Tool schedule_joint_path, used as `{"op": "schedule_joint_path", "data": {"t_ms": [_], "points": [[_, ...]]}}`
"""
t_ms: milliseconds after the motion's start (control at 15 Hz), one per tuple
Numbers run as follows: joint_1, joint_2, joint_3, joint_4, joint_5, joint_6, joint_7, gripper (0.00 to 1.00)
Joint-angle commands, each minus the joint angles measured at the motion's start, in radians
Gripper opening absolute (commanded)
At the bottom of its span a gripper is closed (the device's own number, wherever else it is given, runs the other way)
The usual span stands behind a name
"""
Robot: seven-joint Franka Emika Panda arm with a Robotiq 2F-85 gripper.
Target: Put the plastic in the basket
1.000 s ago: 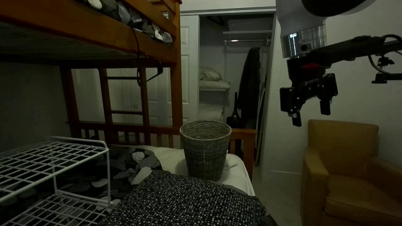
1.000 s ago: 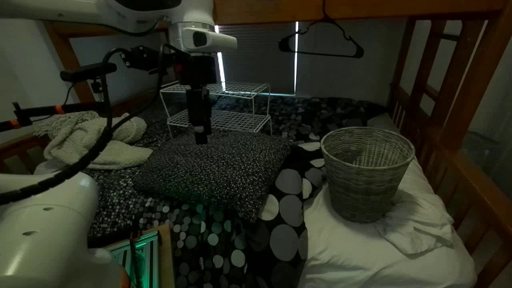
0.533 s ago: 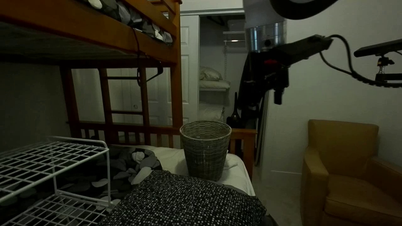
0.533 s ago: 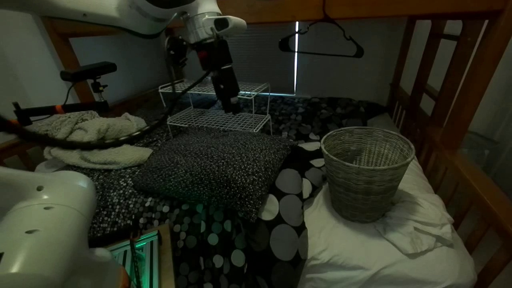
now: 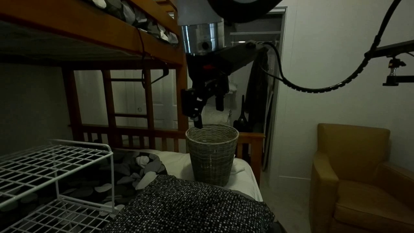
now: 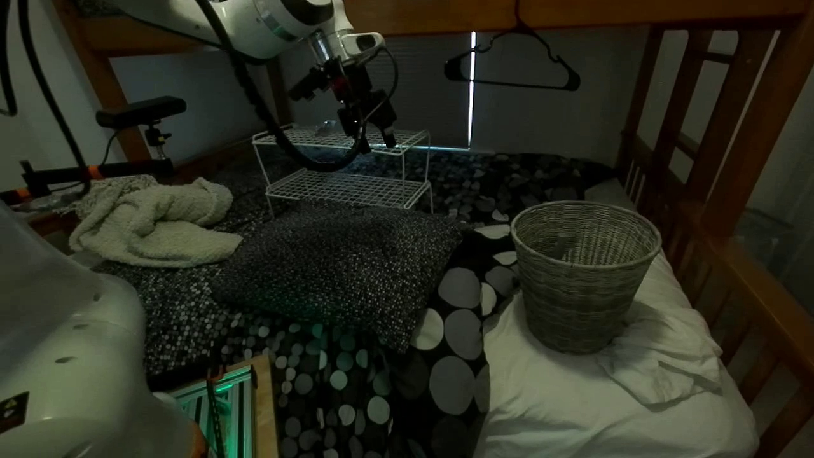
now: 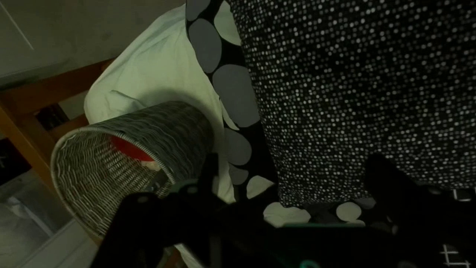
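The hand [image 5: 209,116] hangs in the air, its fingers [image 7: 209,172] spread well apart. The basket [image 6: 582,299] stands lower and well apart from it: in an exterior view one fingertip merely overlaps the far rim along the line of sight, and in the wrist view the basket shows at the left, partly behind a finger. The basket is round and upright, grey-beige, woven, narrower toward the foot, with a rolled rim. Inside, the wrist view shows a red thing [image 7: 130,147] and a dark shape [image 7: 155,181] that is hard to make out. A white sheet [image 6: 540,407] on the bed [image 5: 256,152] carries the basket, near a speckled black-and-white pillow [image 6: 343,261]. Past the pillow, in an exterior view, stands a white wire rack [image 5: 83,166]; on its upper shelf lies a shiny, clear-looking piece [image 6: 326,127], too small to tell more.
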Motion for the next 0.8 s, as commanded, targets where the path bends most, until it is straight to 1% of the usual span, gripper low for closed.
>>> {"op": "schedule_joint_path", "data": {"t_ms": [0,200,333,400,600,733], "points": [[0.049,0.009,-0.048,0.005,-0.012,-0.007,0.009,1.00],[0.048,-0.006,-0.066,0.001,-0.012,-0.007,0.006,1.00],[0.082,0.076,-0.051,0.047,-0.025,0.083,-0.051,1.00],[0.099,0.123,-0.038,0.078,-0.038,0.128,-0.058,1.00],[0.183,0.264,-0.009,0.176,-0.077,0.201,-0.084,1.00],[0.247,0.345,-0.010,0.245,-0.092,0.223,-0.131,1.00]]}}
